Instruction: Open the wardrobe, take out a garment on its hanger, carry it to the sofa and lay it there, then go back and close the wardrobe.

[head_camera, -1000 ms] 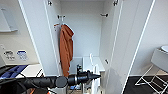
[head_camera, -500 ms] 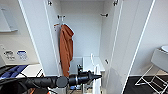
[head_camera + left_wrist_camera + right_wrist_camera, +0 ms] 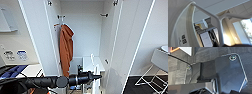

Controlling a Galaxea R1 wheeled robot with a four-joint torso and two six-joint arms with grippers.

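Left hand [image 3: 98, 76] holds thin white hanger [image 3: 219, 25] with white garment [image 3: 95, 82].

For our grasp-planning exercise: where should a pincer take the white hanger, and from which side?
On the hanger, probably the straight stem that forks into two arms: a single slim bar. Come from the end opposite the fork, clear of the white fabric alongside.

white wardrobe [image 3: 37, 37] standing open, rust-orange garment [image 3: 66, 50] hanging inside, black left arm [image 3: 50, 81], white hanger [image 3: 218, 21], dark grey carpet [image 3: 205, 54].
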